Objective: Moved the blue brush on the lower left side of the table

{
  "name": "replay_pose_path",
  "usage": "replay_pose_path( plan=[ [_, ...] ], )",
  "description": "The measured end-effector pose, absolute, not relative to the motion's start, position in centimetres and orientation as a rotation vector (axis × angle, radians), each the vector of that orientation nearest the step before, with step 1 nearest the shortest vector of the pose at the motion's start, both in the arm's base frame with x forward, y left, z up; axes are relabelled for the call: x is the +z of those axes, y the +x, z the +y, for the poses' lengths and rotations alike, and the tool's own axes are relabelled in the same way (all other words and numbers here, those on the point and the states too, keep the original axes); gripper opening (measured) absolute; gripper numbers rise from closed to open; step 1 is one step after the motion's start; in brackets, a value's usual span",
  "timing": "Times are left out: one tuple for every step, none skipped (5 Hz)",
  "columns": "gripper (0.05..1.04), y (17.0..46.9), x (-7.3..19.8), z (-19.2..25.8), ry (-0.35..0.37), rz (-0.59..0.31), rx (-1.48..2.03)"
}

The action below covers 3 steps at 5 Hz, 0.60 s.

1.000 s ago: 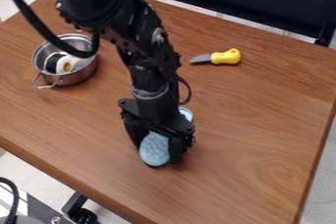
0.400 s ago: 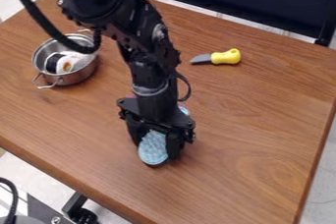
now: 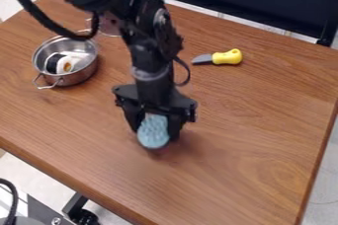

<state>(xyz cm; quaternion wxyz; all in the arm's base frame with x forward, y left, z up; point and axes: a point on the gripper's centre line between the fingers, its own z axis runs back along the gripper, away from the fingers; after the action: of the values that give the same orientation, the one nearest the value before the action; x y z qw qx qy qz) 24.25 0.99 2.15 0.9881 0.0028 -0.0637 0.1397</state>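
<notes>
Blue and rough-faced, the brush (image 3: 152, 132) is found in the camera view near the middle of the table (image 3: 254, 145), pinned in the gripper (image 3: 156, 134). Fingers stand apart by the width of the brush head, one at either side of it, and appear closed on it; the opening is partial, set by the thing held. The gripper points down, which leaves the broad blue face outward between the fingers. The grip across the sides is judged sound for a carry, though a smooth edge could let the head swivel. A dark shadow lies on the wood beside and below the brush — the brush is probably clear of the surface, but the exact clearance cannot be determined.

The pot (image 3: 78, 78) sits upright toward the upper left, holding a dark and white item (image 3: 66, 63). The knife (image 3: 227, 57) lies flat beyond the gripper, yellow handle to the right of the view, grey blade to the left. Both are well apart from the brush and should not obstruct the work.

Assessment: the grasp is made, the placing is outstanding. The next move calls for a low carry toward the lower left, then a gentle lowering before release. Principal hazard — setting down too near the table edge, where the brush might tip off.
</notes>
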Motion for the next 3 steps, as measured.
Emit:
replay_pose_path(
  plan=[
    [0.756, 25.8, 3.0, 1.5, 0.034, -0.196, 0.482],
    [0.756, 27.3, 3.4, 2.2, 0.043, -0.224, 0.698],
    [0.756, 27.7, 3.6, 3.0, 0.048, -0.282, 0.964]
  ],
)
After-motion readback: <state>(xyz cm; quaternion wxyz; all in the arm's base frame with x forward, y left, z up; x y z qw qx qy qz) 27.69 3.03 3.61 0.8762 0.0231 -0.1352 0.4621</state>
